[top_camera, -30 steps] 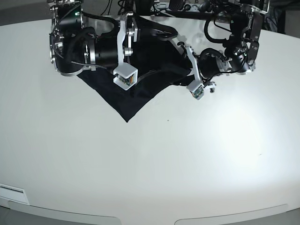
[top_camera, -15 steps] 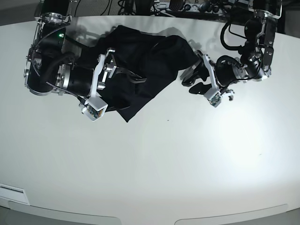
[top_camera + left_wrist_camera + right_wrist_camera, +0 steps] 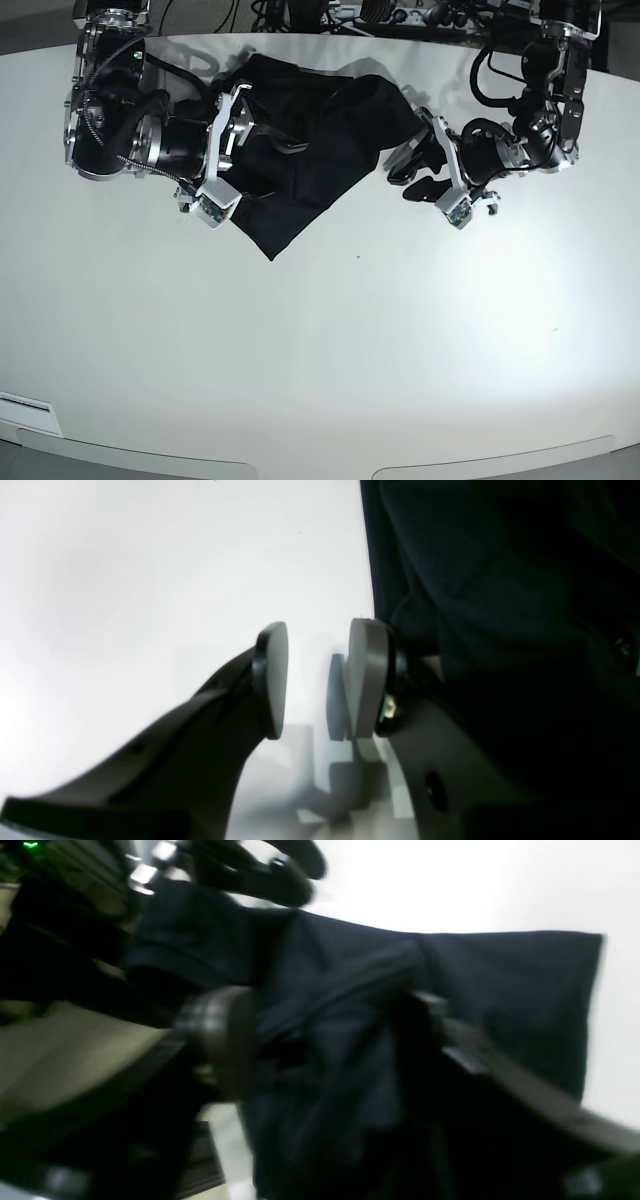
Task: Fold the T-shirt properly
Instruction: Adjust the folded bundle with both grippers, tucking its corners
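T-shirt (image 3: 300,150), black and crumpled, lies bunched near the bench (image 3: 330,350) far edge. Left wrist view: left gripper (image 3: 312,680) fingers parted, empty, beside the cloth. Right wrist view: right gripper (image 3: 325,1040) fingers straddle folds, grip unclear.

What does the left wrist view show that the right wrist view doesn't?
Only the left wrist view shows the left gripper close up: jaws apart over bare table, nothing between them, cloth beside one jaw. Only the right wrist view shows the right gripper, jaws straddling bunched cloth, and a straight shirt edge; blur hides whether it grips. Both show the black T-shirt on the white table.
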`<state>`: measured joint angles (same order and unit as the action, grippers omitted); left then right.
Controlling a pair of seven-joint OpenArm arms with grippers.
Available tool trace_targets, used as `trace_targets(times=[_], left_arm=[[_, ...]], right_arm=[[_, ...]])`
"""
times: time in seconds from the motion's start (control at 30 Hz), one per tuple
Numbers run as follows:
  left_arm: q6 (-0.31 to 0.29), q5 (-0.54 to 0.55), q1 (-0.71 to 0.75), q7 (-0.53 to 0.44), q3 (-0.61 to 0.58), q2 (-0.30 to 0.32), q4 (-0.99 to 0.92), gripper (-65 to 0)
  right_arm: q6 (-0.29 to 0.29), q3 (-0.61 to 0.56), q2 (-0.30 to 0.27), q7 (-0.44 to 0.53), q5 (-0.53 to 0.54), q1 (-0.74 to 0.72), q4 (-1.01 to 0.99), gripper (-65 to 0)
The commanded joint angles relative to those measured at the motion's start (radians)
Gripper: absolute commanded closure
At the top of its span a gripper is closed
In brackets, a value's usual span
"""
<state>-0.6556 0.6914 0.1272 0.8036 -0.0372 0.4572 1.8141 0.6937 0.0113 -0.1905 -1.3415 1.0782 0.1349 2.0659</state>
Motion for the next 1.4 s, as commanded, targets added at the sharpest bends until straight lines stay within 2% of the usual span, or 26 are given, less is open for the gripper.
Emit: trace_targets(times=[0.0,0.07,0.1,0.2,0.4,0.5,0.77,0.97,1.0,1.1,1.13,1.17,1.27,1.37], left_arm=[[-0.005,0.016,-0.011,-0.026,0.008,0.011,0.016,-22.3],[-0.005,0.016,-0.011,-0.026,0.008,0.011,0.016,-22.3],[-0.005,0.016,-0.011,-0.026,0.008,0.011,0.016,-22.3],[-0.005,0.016,-0.011,-0.026,0.008,0.011,0.016,-22.3],[-0.005,0.016,-0.011,-0.025,0.008,0.011,0.016,-22.3],[-0.005,0.017,-0.011,-0.026,0.008,0.011,0.016,-22.3],[-0.006,0.069,-0.011,-0.026,0.008,0.011,0.016,-22.3],[-0.006,0.069,-0.012,-0.026,0.008,0.011,0.017,-22.3],[-0.006,0.069,-0.012,-0.026,0.008,0.011,0.017,-22.3],[-0.006,0.085,-0.012,-0.026,0.008,0.011,0.017,-22.3],[-0.006,0.089,-0.012,-0.026,0.008,0.011,0.017,-22.3],[-0.006,0.094,-0.011,-0.026,0.008,0.011,0.017,-22.3],[-0.006,0.095,-0.012,-0.026,0.008,0.011,0.017,-22.3],[-0.006,0.095,-0.011,-0.026,0.008,0.011,0.017,-22.3]], right_arm=[[0.004,-0.009,-0.004,0.051,-0.010,-0.013,0.012,-26.2],[0.004,-0.021,-0.004,0.097,-0.065,-0.013,0.013,-4.4],[0.004,-0.021,-0.004,0.101,-0.064,-0.014,0.013,0.0],[0.004,-0.020,-0.004,0.098,-0.025,-0.013,0.032,0.0],[0.004,-0.020,-0.004,-0.055,0.207,0.024,0.113,0.0],[0.004,-0.020,-0.004,-0.055,0.266,0.078,0.157,0.0],[0.004,-0.020,-0.009,-0.055,0.362,0.216,0.210,0.0],[0.004,-0.020,-0.066,-0.055,0.357,0.290,0.210,-0.2],[0.004,-0.020,-0.078,-0.055,0.357,0.289,0.210,-7.7],[0.004,-0.020,-0.123,-0.055,0.394,0.289,0.210,-36.5],[0.004,-0.020,-0.140,-0.055,0.405,0.289,0.210,-43.4],[0.004,-0.020,-0.156,-0.055,0.405,0.289,0.211,-47.6],[-0.021,-0.020,-0.197,-0.055,0.405,0.289,0.222,-48.9],[-0.005,-0.018,-0.220,-0.055,0.405,0.289,0.276,-48.9]])
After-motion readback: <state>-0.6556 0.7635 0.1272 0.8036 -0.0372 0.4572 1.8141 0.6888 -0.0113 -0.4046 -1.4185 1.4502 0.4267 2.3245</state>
